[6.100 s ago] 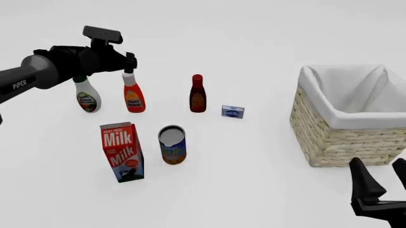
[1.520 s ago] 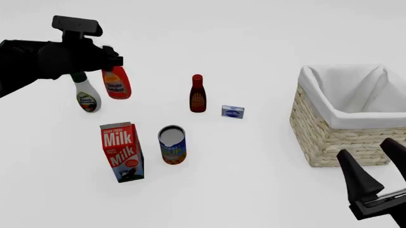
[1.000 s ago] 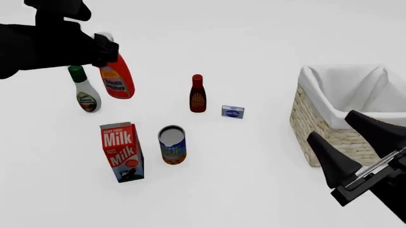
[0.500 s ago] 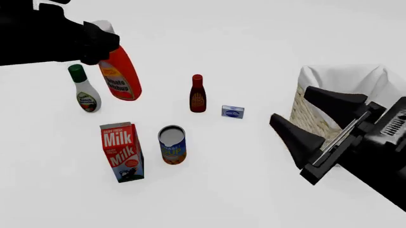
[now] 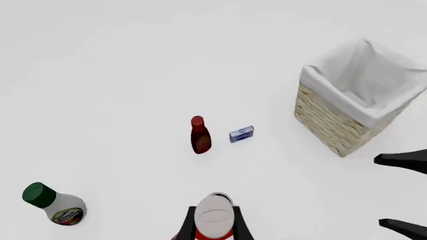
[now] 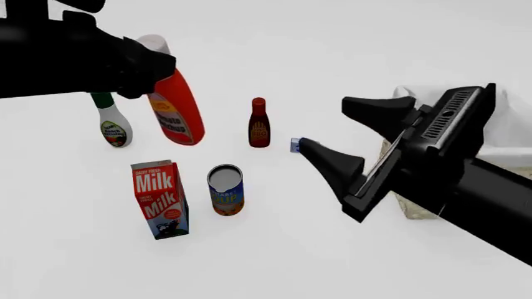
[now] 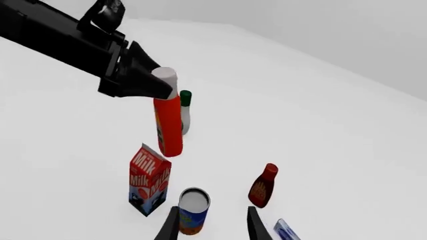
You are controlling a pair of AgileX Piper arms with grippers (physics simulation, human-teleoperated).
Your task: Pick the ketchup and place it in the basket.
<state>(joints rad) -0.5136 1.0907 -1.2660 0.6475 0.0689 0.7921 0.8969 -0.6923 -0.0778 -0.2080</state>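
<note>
The ketchup [image 6: 176, 111], a red-orange bottle with a white cap, hangs in the air above the table's left side, tilted. My left gripper [image 6: 156, 61] is shut on its neck just under the cap. The left wrist view shows the white cap of the ketchup [image 5: 215, 220] between the two fingers. In the right wrist view the ketchup [image 7: 169, 127] hangs above the milk carton. My right gripper [image 6: 324, 123] is open and empty, in mid-air to the right of the ketchup. It hides most of the basket [image 6: 509, 138]. The whole basket [image 5: 347, 100] shows in the left wrist view.
On the table stand a white bottle with green cap [image 6: 113, 128], a dark red bottle [image 6: 258, 124], a milk carton [image 6: 159, 199] and a can [image 6: 225, 190]. A small blue box [image 5: 241, 134] lies between the dark red bottle and the basket.
The left gripper has carried the ketchup higher and a little to the right. The right arm has swung up and left, its open fingers now covering most of the basket.
</note>
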